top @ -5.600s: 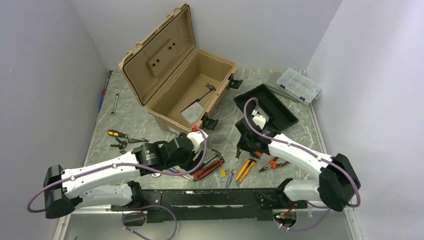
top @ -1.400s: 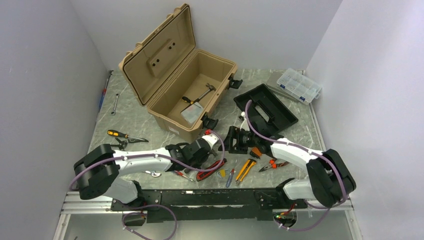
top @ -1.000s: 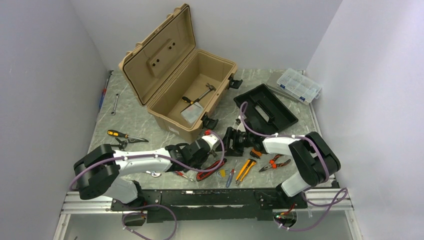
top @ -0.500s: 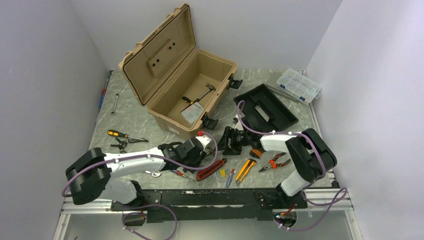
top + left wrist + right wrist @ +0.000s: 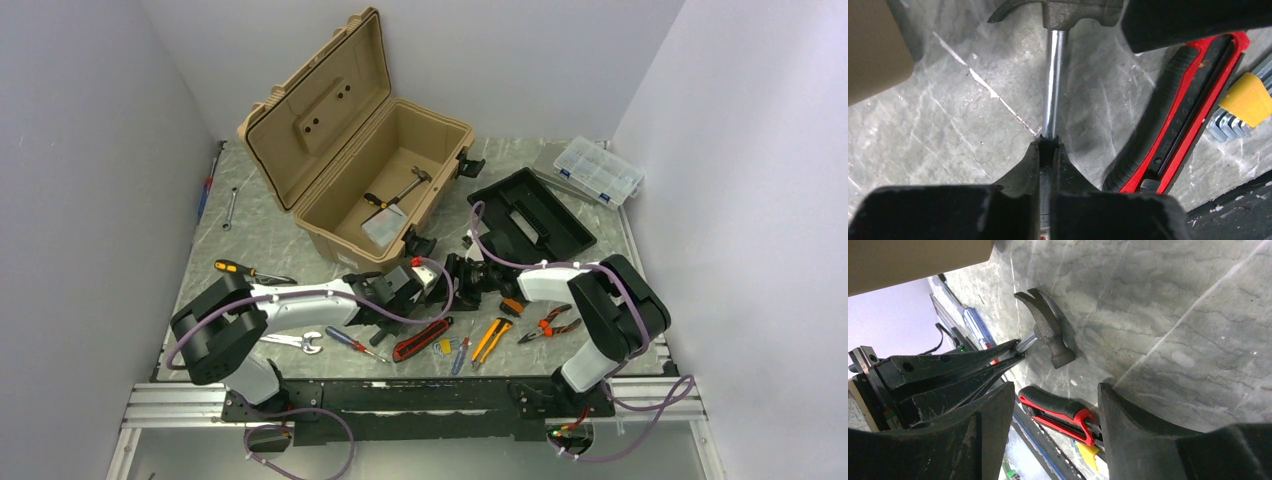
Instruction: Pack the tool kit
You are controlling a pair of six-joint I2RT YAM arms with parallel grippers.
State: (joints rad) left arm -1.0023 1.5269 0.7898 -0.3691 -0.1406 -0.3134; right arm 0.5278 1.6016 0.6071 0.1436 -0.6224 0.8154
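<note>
- The tan toolbox [image 5: 340, 240] stands open at the far middle of the worktop [image 5: 270, 235]. Its lid [image 5: 315, 105] is tipped back to the left.
- A long-handled tool [image 5: 400, 190] and a clear packet [image 5: 385, 225] lie inside it.
- The black insert tray [image 5: 545, 215] sits on the worktop just right of the toolbox, outside it.
- Near the toolbox's front corner, the left end effector [image 5: 1048, 147] is clenched on the steel shaft of a hammer [image 5: 1053, 85]. Whether the head is lifted off the worktop cannot be told.
- The right end effector [image 5: 1055, 387] faces it from close by, fingers spread wide and holding nothing.
- A red-and-black knife [image 5: 1178, 115] lies just beside the hammer, with yellow hex keys [image 5: 1248, 97] next to it.
- A clear organiser case [image 5: 598, 170] sits at the far right.
</note>
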